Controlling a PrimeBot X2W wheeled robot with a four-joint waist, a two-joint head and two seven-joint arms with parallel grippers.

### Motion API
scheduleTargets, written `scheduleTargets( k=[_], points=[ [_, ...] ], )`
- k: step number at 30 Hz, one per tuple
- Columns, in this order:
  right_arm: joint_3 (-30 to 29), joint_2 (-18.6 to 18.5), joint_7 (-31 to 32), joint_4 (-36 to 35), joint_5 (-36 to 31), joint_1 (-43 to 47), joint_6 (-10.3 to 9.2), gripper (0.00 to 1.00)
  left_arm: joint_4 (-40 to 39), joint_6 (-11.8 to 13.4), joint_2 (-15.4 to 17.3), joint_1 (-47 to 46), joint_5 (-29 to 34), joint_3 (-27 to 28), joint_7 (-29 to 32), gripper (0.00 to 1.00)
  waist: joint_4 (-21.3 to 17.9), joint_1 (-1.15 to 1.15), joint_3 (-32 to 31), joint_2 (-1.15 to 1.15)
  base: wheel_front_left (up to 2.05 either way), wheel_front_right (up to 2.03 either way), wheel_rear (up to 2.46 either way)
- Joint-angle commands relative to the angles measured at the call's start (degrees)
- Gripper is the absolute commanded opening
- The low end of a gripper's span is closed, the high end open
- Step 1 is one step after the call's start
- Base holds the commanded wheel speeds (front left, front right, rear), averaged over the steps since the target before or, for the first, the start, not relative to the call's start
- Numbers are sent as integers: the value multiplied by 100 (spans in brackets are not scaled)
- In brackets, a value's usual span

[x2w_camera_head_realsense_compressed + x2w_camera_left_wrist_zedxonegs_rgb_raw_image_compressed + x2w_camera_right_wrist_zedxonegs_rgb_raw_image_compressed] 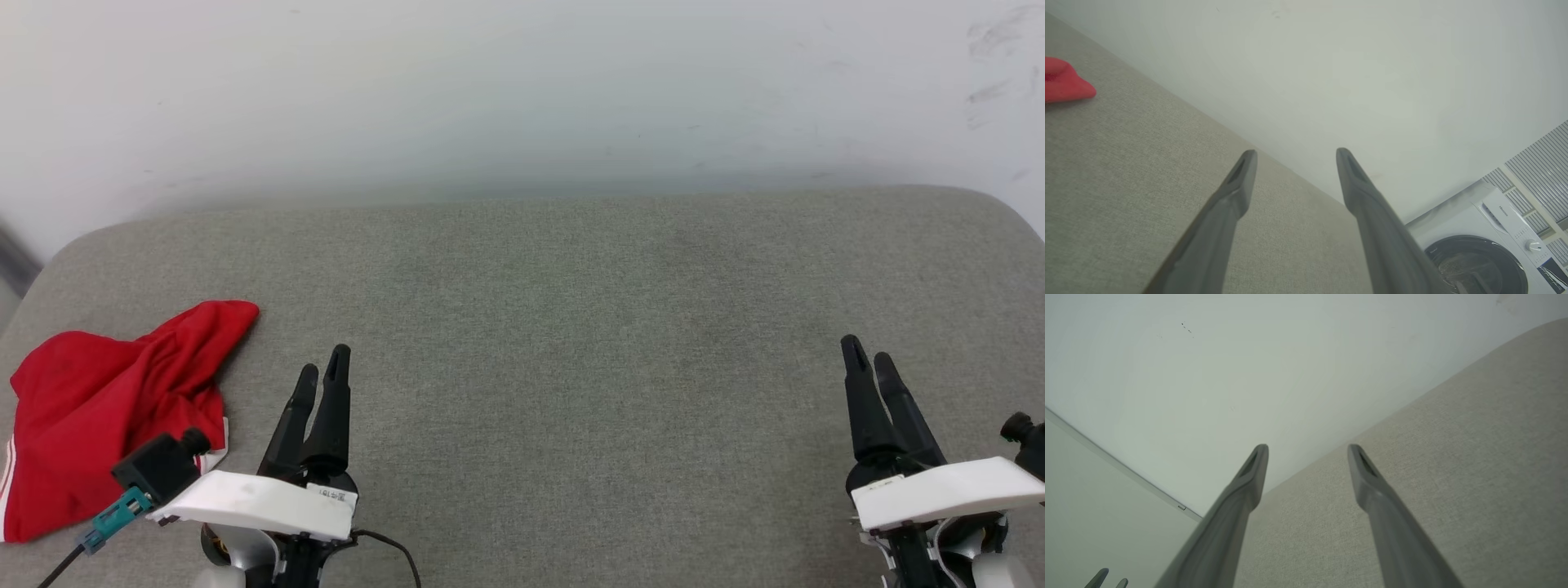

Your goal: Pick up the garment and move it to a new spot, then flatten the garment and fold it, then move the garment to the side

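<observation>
head view: a crumpled red shirt (106, 400) lies on the grey worktop (571, 278), just left of the left jaws, which stand released and empty. the right jaws, also released, hover well apart to the right. left wrist view: the shirt's red tip lies far left of the spread jaws, with a washing machine (1486, 245) to their right. right wrist view: spread jaws over the worktop, a white wall (1208, 375) behind.

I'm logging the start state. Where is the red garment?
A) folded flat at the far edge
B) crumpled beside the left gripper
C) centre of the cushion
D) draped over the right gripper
B: the garment lies crumpled at the cushion's left end, beside the open left gripper.
</observation>
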Motion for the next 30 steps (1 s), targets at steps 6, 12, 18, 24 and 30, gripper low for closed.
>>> scheduleTargets(
  k=[6,12,18,24,30],
  points=[
    [95,-38,52,-237,-831,-9,1,100,-165,-2,41,35,928,42,-134,100,0,0,-4,0,0,0,0],
    [117,-78,72,-311,-1434,24,1,100,-208,-2,47,86,1566,50,-234,100,2,0,-11,0,0,0,0],
    [104,-85,90,-333,-1928,70,1,100,-223,-2,77,141,2109,41,-329,100,1,0,-18,0,0,0,0],
    [105,-79,68,-347,-2351,99,1,100,-206,-1,106,168,2579,6,-423,100,3,0,-26,0,0,0,0],
    [122,-60,39,-356,-2732,122,1,100,-152,-1,122,195,2962,-39,-502,100,6,0,-38,0,0,0,0]
  ],
)
